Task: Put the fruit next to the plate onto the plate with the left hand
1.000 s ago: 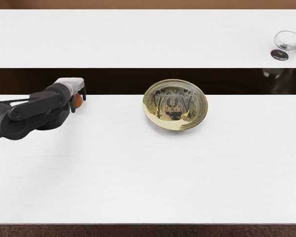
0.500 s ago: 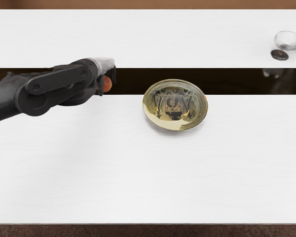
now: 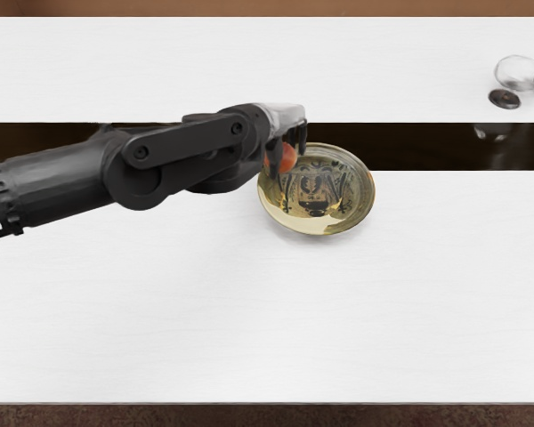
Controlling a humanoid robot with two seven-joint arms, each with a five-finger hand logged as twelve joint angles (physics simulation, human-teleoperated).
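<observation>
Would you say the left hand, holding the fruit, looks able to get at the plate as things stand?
Probably yes: the left hand, shut on the fruit, hangs at the left rim of the plate, and nothing shows between it and the dish's middle.

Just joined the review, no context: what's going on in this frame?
The robot's left hand is closed on a small orange-red fruit and holds it at the left rim of the patterned plate on the near white table. The fruit is not yet released onto the plate. The right arm is out of view.
</observation>
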